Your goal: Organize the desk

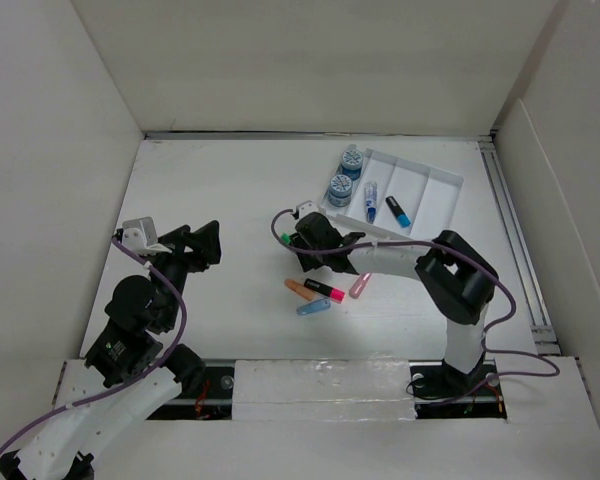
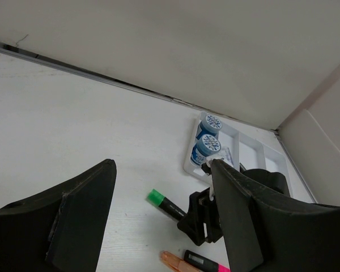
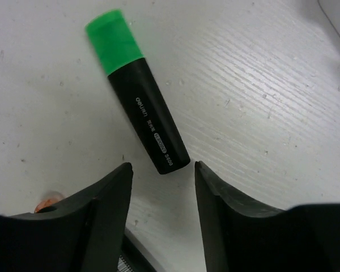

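Observation:
The desk is a flat white tabletop. A black highlighter with a green cap lies flat on it, and also shows in the left wrist view. My right gripper is open just above the desk, its jaws either side of the highlighter's black end without touching it. In the top view the right gripper sits at the desk's middle. My left gripper is open and empty at the left, pointing toward the right gripper; in its own view the left gripper is above the desk.
A white compartmented tray at the back right holds two blue-lidded jars and two blue pens. An orange highlighter, a pink-capped one, a blue one and a pale pink one lie loose near the right gripper.

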